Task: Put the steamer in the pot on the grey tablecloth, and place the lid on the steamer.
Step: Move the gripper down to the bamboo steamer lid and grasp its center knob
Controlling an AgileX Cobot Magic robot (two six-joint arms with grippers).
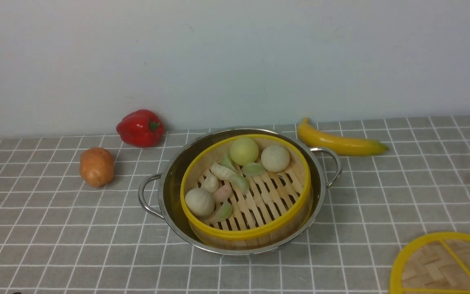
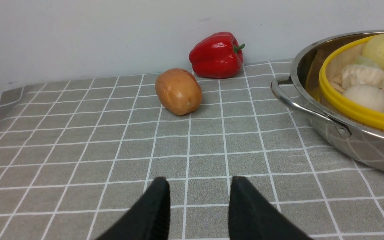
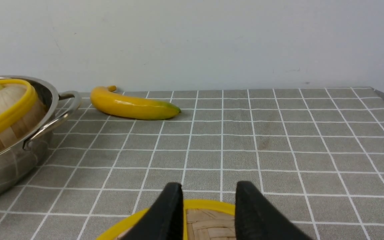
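Right gripper (image 3: pixel 208 186) hangs with jaws spread, nothing clasped, and the lid (image 3: pixel 208 221) lies flat right beneath it, its yellow rim showing between the fingers. Left gripper (image 2: pixel 198 182) is spread too, empty above the grey tablecloth (image 2: pixel 112 143). Ahead, between both grippers, the steamer (image 1: pixel 243 236) sits inside the pot (image 1: pixel 174 183), uncovered.

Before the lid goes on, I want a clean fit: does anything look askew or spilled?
The steamer sits off-centre in the pot, close to its right wall with a wider gap on the left. Nothing is spilled; the dumplings are all inside it. The lid lies flat on the grey tablecloth.
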